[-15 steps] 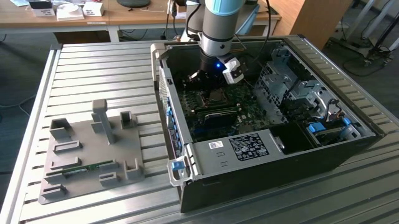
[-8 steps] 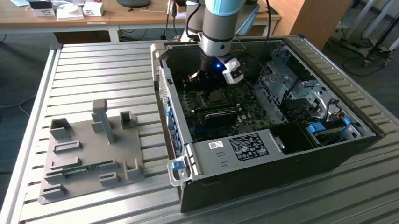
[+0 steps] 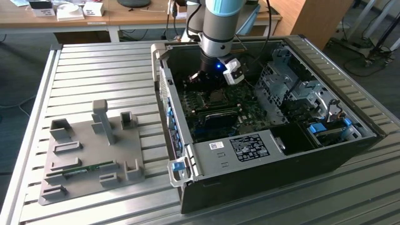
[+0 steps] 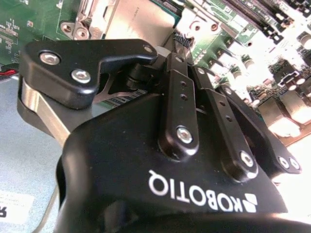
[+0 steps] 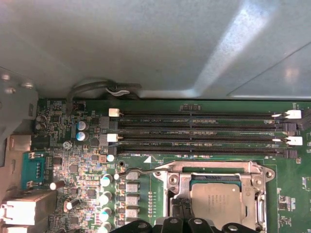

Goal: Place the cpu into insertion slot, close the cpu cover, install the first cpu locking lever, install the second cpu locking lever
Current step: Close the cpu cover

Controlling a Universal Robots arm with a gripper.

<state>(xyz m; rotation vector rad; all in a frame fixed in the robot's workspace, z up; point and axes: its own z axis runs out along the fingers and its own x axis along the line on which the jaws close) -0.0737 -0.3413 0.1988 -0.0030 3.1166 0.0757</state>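
The silver-grey cpu (image 5: 216, 204) lies flat in the insertion slot (image 5: 172, 181) of the green motherboard (image 5: 73, 155). The cpu cover (image 5: 214, 167) is folded down around it, framing its top. A thin wire locking lever (image 5: 141, 171) sticks out sideways from the socket's corner, alongside the memory slots. My gripper (image 5: 184, 224) hovers just off the socket's edge, its black fingertips close together. In the second wrist view the gripper (image 4: 182, 42) is shut with nothing in it, and the cpu (image 4: 141, 19) shows just beyond it. In the exterior view the gripper (image 3: 200, 80) reaches down inside the case above the socket (image 3: 218, 96).
Several long black memory slots (image 5: 204, 131) lie beside the socket. The open computer case (image 3: 164, 89) walls the work in, with a drive cage (image 3: 293, 89) and a white-labelled grey box (image 3: 250, 146). A grey fixture plate (image 3: 87, 154) sits on the slatted table at the exterior view's left.
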